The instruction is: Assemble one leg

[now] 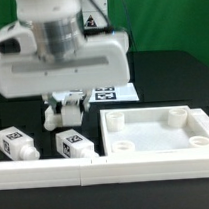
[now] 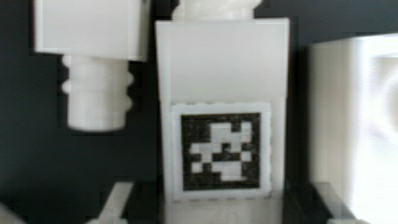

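My claw has closed on a leg and pinches it between its fingertips. The arm blocks the table at twelve o'clock.

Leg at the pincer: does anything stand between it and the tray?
Nothing visible does: only dark tabletop lies between the leg and the tray; a spare leg lies nearer the camera, off that line.
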Controlling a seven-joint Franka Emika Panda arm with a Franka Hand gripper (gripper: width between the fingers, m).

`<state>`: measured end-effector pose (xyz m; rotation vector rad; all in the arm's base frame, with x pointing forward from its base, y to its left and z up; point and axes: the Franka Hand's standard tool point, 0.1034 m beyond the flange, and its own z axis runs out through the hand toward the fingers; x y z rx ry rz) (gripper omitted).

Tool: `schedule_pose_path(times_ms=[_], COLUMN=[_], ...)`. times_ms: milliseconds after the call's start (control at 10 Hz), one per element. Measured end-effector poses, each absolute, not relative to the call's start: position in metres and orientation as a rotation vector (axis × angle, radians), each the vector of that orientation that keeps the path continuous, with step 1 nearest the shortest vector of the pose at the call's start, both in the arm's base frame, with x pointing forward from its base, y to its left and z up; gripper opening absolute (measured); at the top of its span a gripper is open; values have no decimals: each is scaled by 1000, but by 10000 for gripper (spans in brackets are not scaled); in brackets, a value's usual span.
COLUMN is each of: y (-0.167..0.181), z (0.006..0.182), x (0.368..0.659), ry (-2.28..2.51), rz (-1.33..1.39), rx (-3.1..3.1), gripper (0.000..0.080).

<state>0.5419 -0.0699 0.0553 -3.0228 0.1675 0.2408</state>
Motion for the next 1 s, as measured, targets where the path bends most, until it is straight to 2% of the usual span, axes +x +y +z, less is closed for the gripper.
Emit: schedule_pose_path(times_ms=[100,300,500,900,1000], y=[-60,-28,19,20,42], z=[75,90,89,90,95], x=[542,532,524,523,513], ry=[154,213,268,271,297], rz=[232,236,245,244,228], rx=[-3017,-3010,-3013,-3018,-3036], gripper=[284,284,284,284,284])
